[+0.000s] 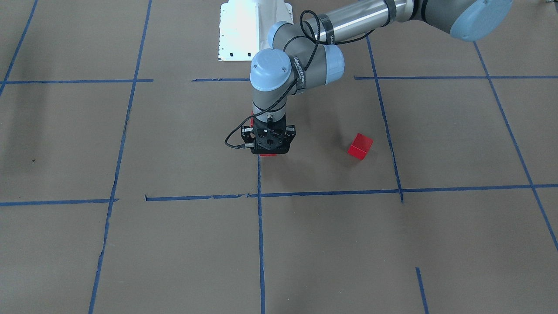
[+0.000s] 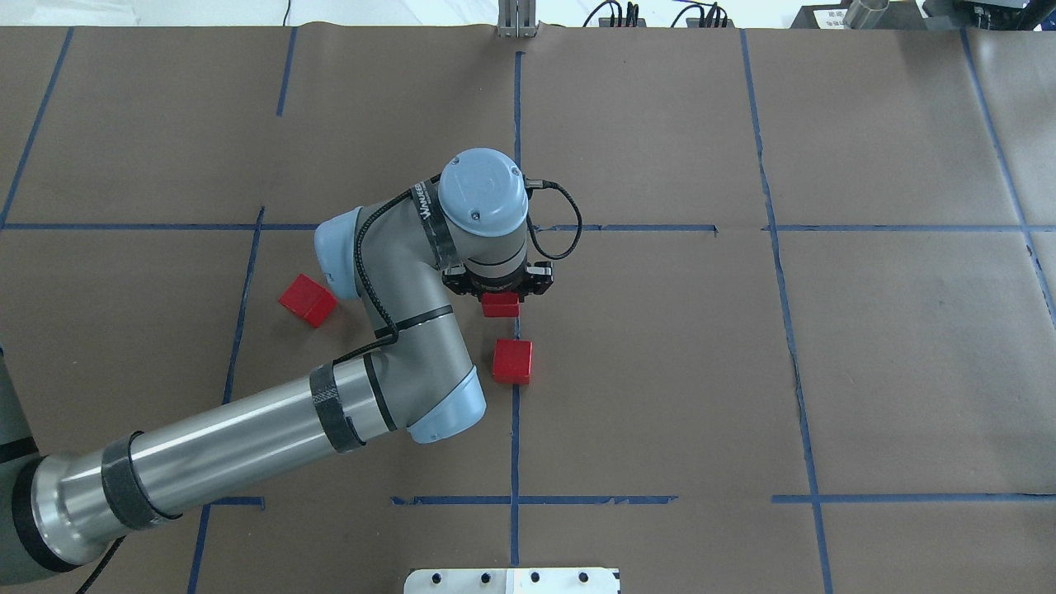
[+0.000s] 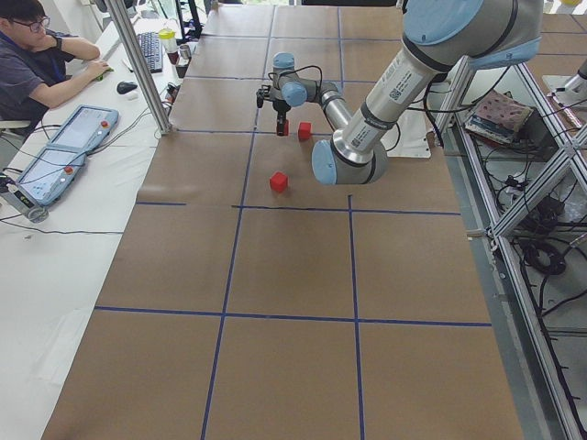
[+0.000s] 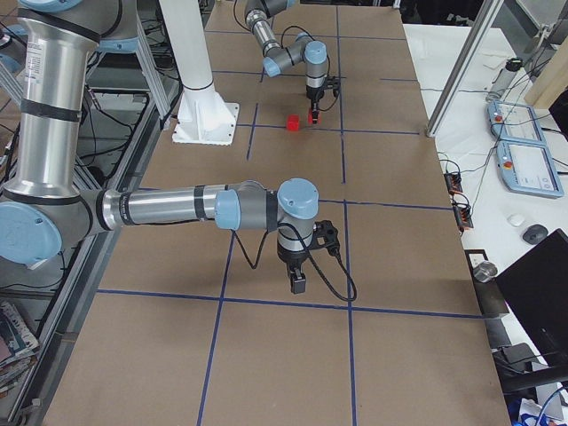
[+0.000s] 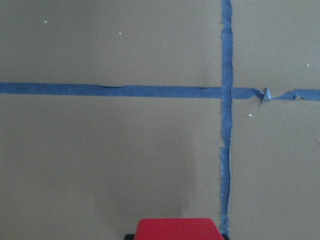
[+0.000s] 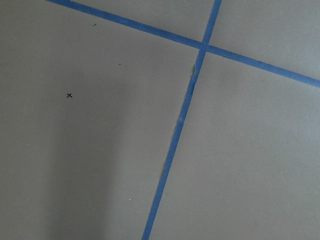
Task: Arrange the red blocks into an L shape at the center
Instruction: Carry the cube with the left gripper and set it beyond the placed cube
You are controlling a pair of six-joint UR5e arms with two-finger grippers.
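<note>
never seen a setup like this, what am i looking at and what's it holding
These are two robot arms at a table covered in brown paper with blue tape lines. Six cameras show one moment: two look down on the table, two look from its ends, and one sits on each wrist. The left gripper appears to hold one red block near the center. A second red block lies close by, and a third red block farther off. The right gripper hangs elsewhere.

White lettering on a black strap (image 1: pixel 301 72) around the left arm (image 2: pixel 247 437) is too small to read; a small black "x" (image 6: pixel 69 95) marks the worktop (image 6: pixel 240 165).
</note>
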